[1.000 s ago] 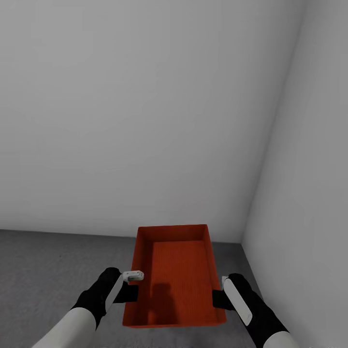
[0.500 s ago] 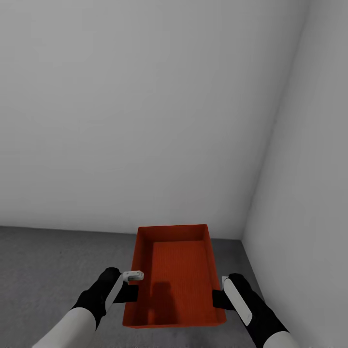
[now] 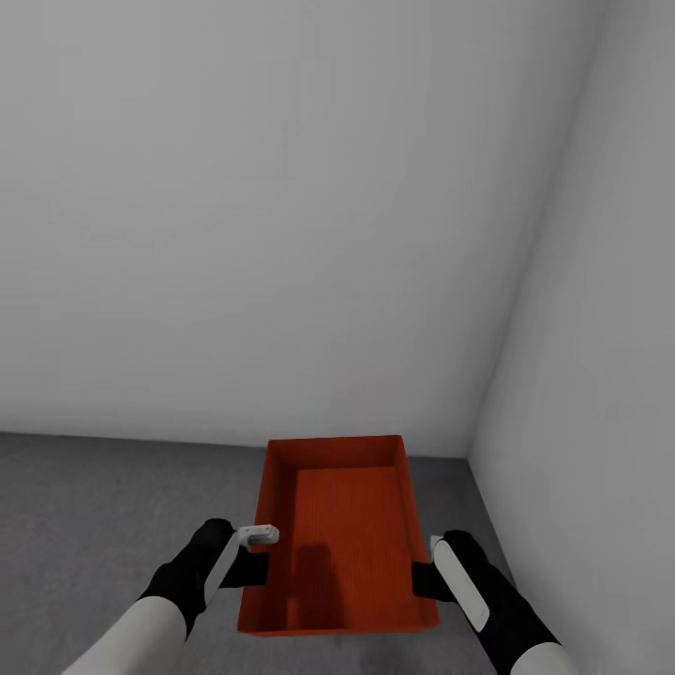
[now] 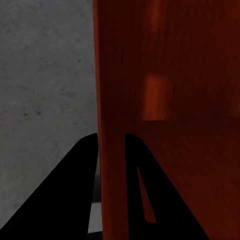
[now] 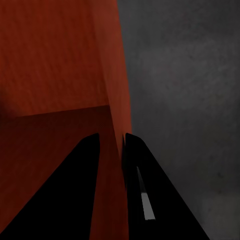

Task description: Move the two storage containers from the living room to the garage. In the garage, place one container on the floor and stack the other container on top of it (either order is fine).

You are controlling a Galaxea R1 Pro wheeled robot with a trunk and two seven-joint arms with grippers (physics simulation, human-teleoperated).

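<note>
Only one orange-red bin [image 3: 339, 534] can be made out, and its near edge sits close to the bottom of the head view, where both forearms are cut off by the frame. The tips of both grippers are hard to see from above, since the bin's side walls and the black wrist housings cover them. The left gripper [image 3: 251, 553] reaches the bin's left wall and the right gripper [image 3: 424, 577] its right wall. In the left wrist view the left gripper [image 4: 111, 150] has one dark finger [image 4: 70, 190] on the outer side of the wall and the other on the inner side, pinching that thin wall of the bin [image 4: 165, 100]. In the right wrist view the right gripper [image 5: 111, 145] does the same, one finger [image 5: 70, 190] inside and one outside, clamped on the wall of the bin [image 5: 55, 65]. The bin holds nothing; its ribbed bottom is bare apart from a soft dark shadow near the close end. It is carried between the two arms, level, long side pointing away from the robot, in the corner of a bare room. How far it hangs above the speckled dark grey floor [image 3: 94, 506] cannot be told. A plain pale wall [image 3: 281, 206] stands ahead and a second wall [image 3: 600, 375] meets it on the right, close to the bin's far right corner.
</note>
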